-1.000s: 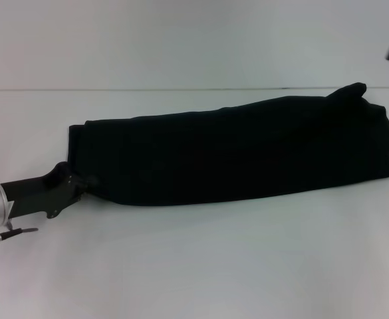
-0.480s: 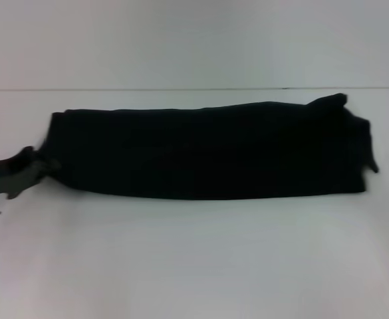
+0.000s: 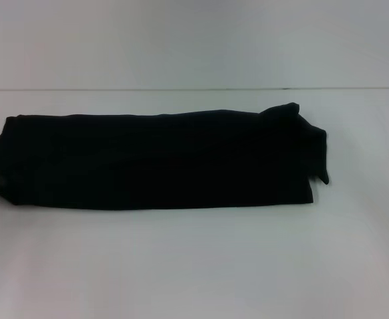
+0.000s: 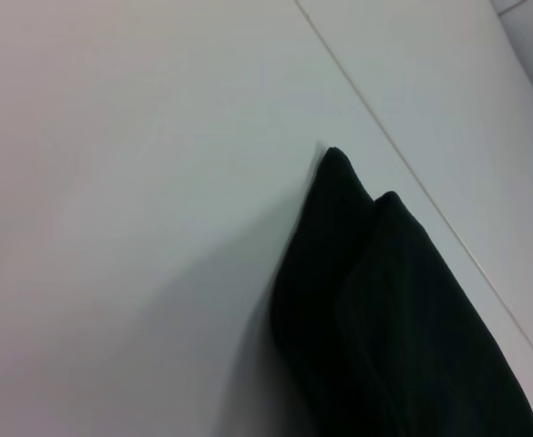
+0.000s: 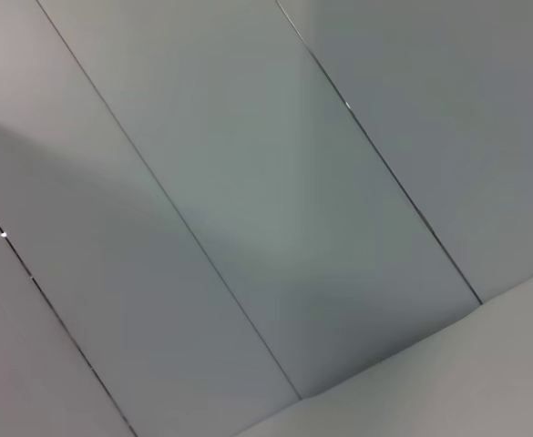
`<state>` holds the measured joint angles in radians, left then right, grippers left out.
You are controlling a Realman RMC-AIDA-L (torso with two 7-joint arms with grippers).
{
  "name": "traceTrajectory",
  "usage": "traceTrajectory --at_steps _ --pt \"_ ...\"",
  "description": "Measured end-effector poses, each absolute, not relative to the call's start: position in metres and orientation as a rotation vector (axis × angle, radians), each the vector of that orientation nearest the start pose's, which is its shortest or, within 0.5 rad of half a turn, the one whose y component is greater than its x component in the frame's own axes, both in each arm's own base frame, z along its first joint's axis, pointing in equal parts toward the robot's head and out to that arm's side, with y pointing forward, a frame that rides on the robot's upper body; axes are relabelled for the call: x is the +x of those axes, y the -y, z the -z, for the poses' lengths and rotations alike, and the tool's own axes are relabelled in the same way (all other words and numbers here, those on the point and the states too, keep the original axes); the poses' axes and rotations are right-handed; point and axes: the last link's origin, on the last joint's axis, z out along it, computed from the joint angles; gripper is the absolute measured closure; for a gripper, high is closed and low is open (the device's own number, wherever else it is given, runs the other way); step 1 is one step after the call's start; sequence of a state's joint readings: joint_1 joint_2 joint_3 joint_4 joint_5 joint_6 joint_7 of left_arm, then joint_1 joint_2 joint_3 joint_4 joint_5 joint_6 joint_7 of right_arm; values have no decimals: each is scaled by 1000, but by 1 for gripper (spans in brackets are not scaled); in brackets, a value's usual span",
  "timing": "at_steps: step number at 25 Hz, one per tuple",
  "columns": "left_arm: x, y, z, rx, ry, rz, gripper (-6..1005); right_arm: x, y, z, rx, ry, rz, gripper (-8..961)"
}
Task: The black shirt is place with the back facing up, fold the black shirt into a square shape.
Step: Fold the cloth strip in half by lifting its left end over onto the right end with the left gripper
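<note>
The black shirt lies on the white table as a long band folded lengthwise, and over the last second it has slid toward my left: its left end now reaches the edge of the head view, and its bunched right end, which sat near the right edge a second ago, is now well inside the frame. The band has also straightened; it was slanted before and now runs almost level across the table.

My left gripper, which held the left end a second ago, is now just at the left edge of the head view, its fingers nearly shut and still holding the cloth. Its wrist camera shows only a folded corner of the shirt resting on the table. The right gripper shows in no view.

I judge the lengthwise folds done; the band must now be folded across its length to make a square.
</note>
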<state>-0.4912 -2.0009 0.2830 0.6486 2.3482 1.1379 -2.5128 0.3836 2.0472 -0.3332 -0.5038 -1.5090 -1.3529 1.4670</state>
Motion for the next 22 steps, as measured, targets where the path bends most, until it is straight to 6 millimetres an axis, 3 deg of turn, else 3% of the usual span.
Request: traceTrajectory --at_steps 4,8,15,20,22 --pt "-379 -345 -72 -1457 2006 728 912 350 -324 -90 -1667 -1041 -1197 280" --pt "-352 -360 -70 -1562 2019 789 908 352 -320 -86 -1659 -1059 -1197 280" --pt "-266 -406 -67 -1837 1972 891 900 350 -324 -80 -1675 -1081 -1211 279" --pt "-189 -434 -40 -2094 1874 845 894 341 -332 -76 -1694 -1071 -1224 279" --pt "-157 -440 -19 -2194 1821 812 892 339 -335 -75 -1700 -1070 -1227 279"
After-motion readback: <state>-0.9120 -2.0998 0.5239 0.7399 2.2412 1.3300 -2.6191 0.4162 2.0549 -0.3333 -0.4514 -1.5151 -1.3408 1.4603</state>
